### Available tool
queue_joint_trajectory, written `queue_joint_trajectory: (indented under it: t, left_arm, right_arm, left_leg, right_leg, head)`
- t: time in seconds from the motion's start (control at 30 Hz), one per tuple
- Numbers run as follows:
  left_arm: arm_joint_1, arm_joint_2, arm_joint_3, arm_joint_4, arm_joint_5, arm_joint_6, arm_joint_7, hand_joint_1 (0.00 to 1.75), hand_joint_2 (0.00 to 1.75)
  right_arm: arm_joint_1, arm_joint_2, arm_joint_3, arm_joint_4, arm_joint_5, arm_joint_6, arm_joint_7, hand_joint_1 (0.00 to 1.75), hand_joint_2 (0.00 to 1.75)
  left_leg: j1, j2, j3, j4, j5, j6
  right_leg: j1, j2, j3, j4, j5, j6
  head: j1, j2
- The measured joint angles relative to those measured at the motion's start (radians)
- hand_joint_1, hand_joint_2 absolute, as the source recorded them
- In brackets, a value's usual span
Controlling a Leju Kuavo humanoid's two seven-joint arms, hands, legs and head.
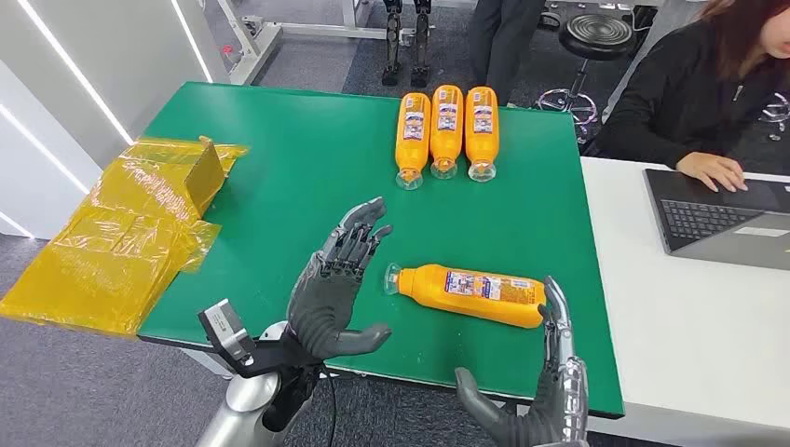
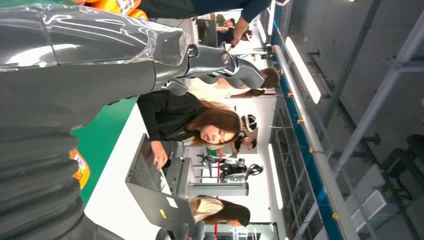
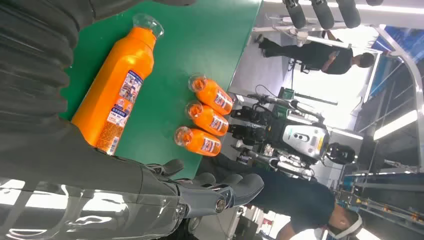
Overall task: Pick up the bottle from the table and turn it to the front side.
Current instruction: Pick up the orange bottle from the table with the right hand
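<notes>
Green rectangular table top as landmark; grey carpet floor around it, white desk butted against its right side, person in black top typing on grey laptop there. Crumpled yellow plastic sheeting drapes over table's left edge. Orange plastic bottle with clear cap lies on its side near table's front edge, blue-white label facing up, print too small to read. Three matching orange bottles lie in row at table's far edge. Left hand hovers high above table, fingers spread, holding nothing. Right hand high above table, fingers extended, empty
</notes>
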Motion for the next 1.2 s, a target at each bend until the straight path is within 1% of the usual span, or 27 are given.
queue_joint_trajectory:
  t: [0.5,0.6,0.67,0.77,0.83,0.97,1.07,1.2]
  left_arm:
    - [0.0,0.0,0.002,-0.001,-0.001,-0.001,0.001,0.0,1.75]
    - [0.0,0.0,0.002,-0.001,-0.001,-0.002,0.001,0.0,1.75]
    - [0.0,0.001,0.002,-0.001,-0.001,-0.001,0.0,0.0,1.75]
    - [0.001,0.004,0.002,-0.001,-0.001,0.001,-0.004,0.0,1.75]
    - [0.001,0.007,0.002,-0.001,-0.001,0.004,-0.01,0.0,1.75]
    - [0.001,0.012,0.001,0.0,0.005,0.015,-0.022,0.0,1.75]
    - [0.001,0.014,0.001,0.0,0.009,0.017,-0.028,0.0,1.75]
    - [0.0,0.012,0.001,0.002,0.013,0.017,-0.03,0.0,1.75]
  right_arm:
    - [0.0,0.002,-0.001,0.0,0.002,0.006,0.0,0.0,1.75]
    - [0.0,0.003,-0.004,0.0,0.025,0.006,0.007,0.0,1.75]
    - [-0.001,0.003,-0.014,0.0,0.111,0.019,0.048,0.0,1.75]
    - [-0.01,0.0,-0.049,0.0,0.331,0.063,0.149,0.0,1.75]
    - [-0.024,-0.007,-0.078,0.002,0.458,0.085,0.202,0.0,1.75]
    - [-0.067,-0.056,-0.134,0.021,0.71,0.103,0.301,0.0,1.75]
    - [-0.104,-0.097,-0.161,0.046,0.783,0.103,0.338,0.0,1.75]
    - [-0.175,-0.142,-0.177,0.093,0.811,0.138,0.363,0.0,1.75]
  left_leg:
    - [0.0,0.0,0.0,0.0,0.0,0.0]
    - [0.0,0.0,0.0,0.0,0.0,0.0]
    - [0.0,0.0,0.0,0.0,0.0,0.0]
    - [0.0,0.0,0.0,0.0,0.0,0.0]
    - [0.0,0.0,0.0,0.0,0.0,0.0]
    - [0.0,0.0,0.0,0.0,0.0,0.0]
    - [0.0,0.0,0.0,0.0,0.0,0.0]
    - [0.0,0.0,0.0,0.0,0.0,0.0]
  right_leg:
    - [0.0,0.0,0.0,0.0,0.0,0.0]
    - [0.0,0.0,0.0,0.0,0.0,0.0]
    - [0.0,0.0,0.0,0.0,0.0,0.0]
    - [0.0,0.0,0.0,0.0,0.0,0.0]
    - [0.0,0.0,0.0,0.0,0.0,0.0]
    - [0.0,0.0,0.0,0.0,0.0,0.0]
    - [0.0,0.0,0.001,0.0,0.0,0.0]
    - [0.0,0.0,0.0,0.0,0.001,0.0]
  head:
    - [0.0,0.0]
    - [0.0,0.0]
    - [0.0,0.0]
    - [0.0,0.0]
    - [0.0,0.0]
    - [0.0,0.0]
    - [0.0,0.0]
    - [0.0,0.0]
